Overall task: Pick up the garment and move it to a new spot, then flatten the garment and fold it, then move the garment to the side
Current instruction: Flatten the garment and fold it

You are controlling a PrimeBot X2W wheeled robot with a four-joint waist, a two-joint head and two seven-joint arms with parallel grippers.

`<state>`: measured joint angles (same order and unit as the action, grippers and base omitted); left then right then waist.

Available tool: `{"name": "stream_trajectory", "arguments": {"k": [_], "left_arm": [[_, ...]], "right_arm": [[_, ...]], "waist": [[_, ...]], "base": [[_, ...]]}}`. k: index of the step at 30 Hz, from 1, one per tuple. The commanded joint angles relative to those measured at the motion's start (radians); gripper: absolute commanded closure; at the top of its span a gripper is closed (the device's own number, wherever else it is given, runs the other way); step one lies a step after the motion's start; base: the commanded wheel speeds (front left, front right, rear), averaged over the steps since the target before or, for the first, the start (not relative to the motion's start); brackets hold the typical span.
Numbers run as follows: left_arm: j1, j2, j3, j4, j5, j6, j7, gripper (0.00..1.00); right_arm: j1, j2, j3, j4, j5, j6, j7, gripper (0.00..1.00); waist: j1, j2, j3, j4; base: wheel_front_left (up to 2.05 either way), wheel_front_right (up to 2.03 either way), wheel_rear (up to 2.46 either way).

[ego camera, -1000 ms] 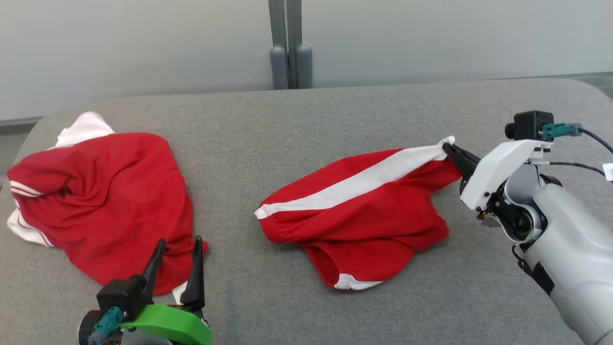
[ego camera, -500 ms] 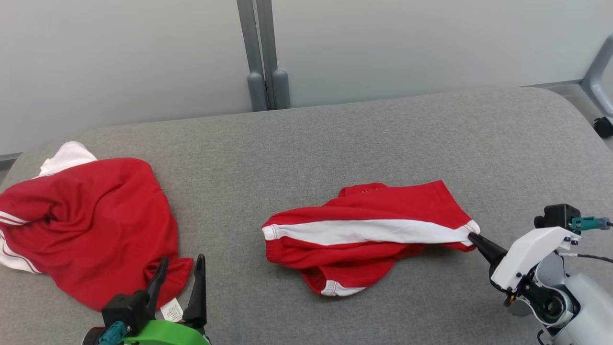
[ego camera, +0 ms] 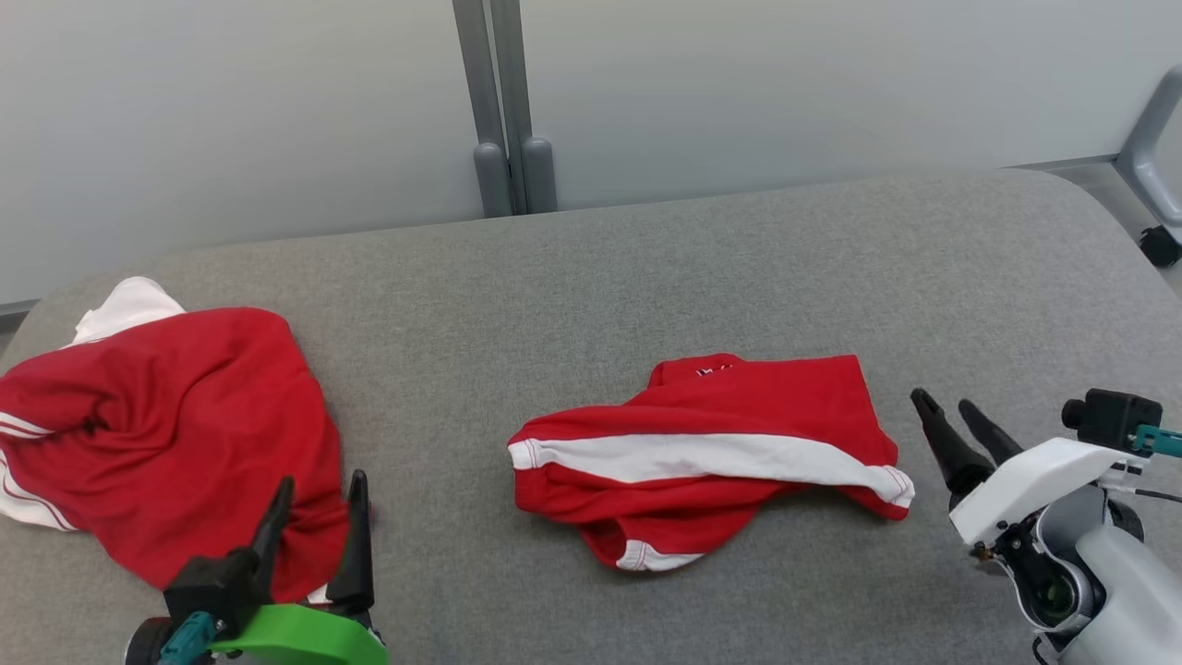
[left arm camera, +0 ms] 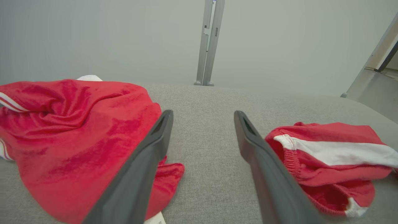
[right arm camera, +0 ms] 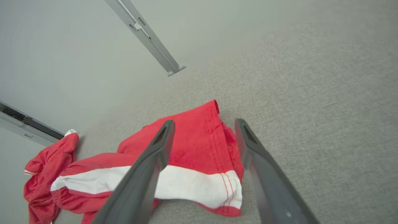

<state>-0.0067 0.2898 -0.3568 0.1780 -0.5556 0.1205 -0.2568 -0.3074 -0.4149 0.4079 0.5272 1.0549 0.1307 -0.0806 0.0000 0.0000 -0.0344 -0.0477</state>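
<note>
Garment (ego camera: 711, 453): red shorts with a white stripe, rumpled at centre frame on the grey surface (ego camera: 646, 277), apparently placed, not yet flattened.
Right gripper (ego camera: 942, 400): right of frame, fingers apart, just beside the hem, empty.
Left gripper (ego camera: 320, 480): lower left, fingers apart, over a second red garment (ego camera: 175, 434).

The left gripper (ego camera: 321, 477) carries a green bracket (ego camera: 295, 639), the right gripper (ego camera: 941, 400) a white bracket (ego camera: 1025, 476), grey forearm (ego camera: 1122, 596) and teal connector (ego camera: 1165, 441).

Prob. lab/test rm, grey fabric-topped table (ego camera: 646, 259), plain pale partition (ego camera: 231, 111) w/ metal post (ego camera: 503, 102), wheeled frame (ego camera: 1154, 185)
</note>
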Motion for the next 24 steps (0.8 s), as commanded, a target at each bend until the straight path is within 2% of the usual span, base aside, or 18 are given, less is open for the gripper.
{"name": "stream_trajectory", "arguments": {"k": [1, 5, 8, 12, 17, 20, 24], "left_arm": [[-0.005, 0.006, 0.009, -0.016, 0.011, 0.005, -0.006, 0.0], [0.009, 0.015, 0.025, -0.068, 0.039, 0.021, -0.008, 0.0], [0.019, 0.022, 0.031, -0.1, 0.056, 0.03, -0.008, 0.0], [0.023, 0.026, 0.034, -0.129, 0.101, 0.034, -0.008, 0.0], [0.019, 0.004, 0.06, -0.132, 0.133, 0.037, -0.009, 0.0], [0.023, -0.008, 0.081, -0.114, 0.155, 0.022, -0.008, 0.0], [0.034, -0.02, 0.114, -0.086, 0.171, 0.011, -0.008, 0.0]], "right_arm": [[0.014, 0.005, 0.001, -0.023, -0.013, 0.0, -0.043, 0.0], [0.038, 0.011, 0.0, -0.082, -0.064, 0.0, -0.15, 0.0], [0.052, 0.029, -0.037, -0.122, -0.132, 0.0, -0.18, 0.0], [0.093, 0.086, -0.156, -0.209, -0.293, 0.0, -0.184, 0.0], [0.164, 0.167, -0.307, -0.307, -0.478, 0.0, -0.184, 0.0], [0.189, 0.2, -0.365, -0.318, -0.574, 0.0, -0.184, 0.0], [0.198, 0.224, -0.379, -0.325, -0.646, 0.0, -0.184, 0.0]], "waist": [[0.0, 0.0, -0.002, 0.001], [0.0, 0.0, -0.009, -0.003], [0.0, 0.0, -0.013, -0.006], [0.0, 0.0, -0.018, -0.008], [0.0, 0.0, -0.022, -0.003], [0.0, 0.0, -0.02, -0.002], [0.0, 0.0, -0.017, -0.004]], "base": [[0.0, 0.0, 0.0], [0.0, 0.0, 0.0], [0.0, 0.0, 0.0], [0.0, 0.0, 0.0], [0.0, 0.0, 0.0], [0.0, 0.0, 0.0], [0.0, 0.0, 0.0]]}}
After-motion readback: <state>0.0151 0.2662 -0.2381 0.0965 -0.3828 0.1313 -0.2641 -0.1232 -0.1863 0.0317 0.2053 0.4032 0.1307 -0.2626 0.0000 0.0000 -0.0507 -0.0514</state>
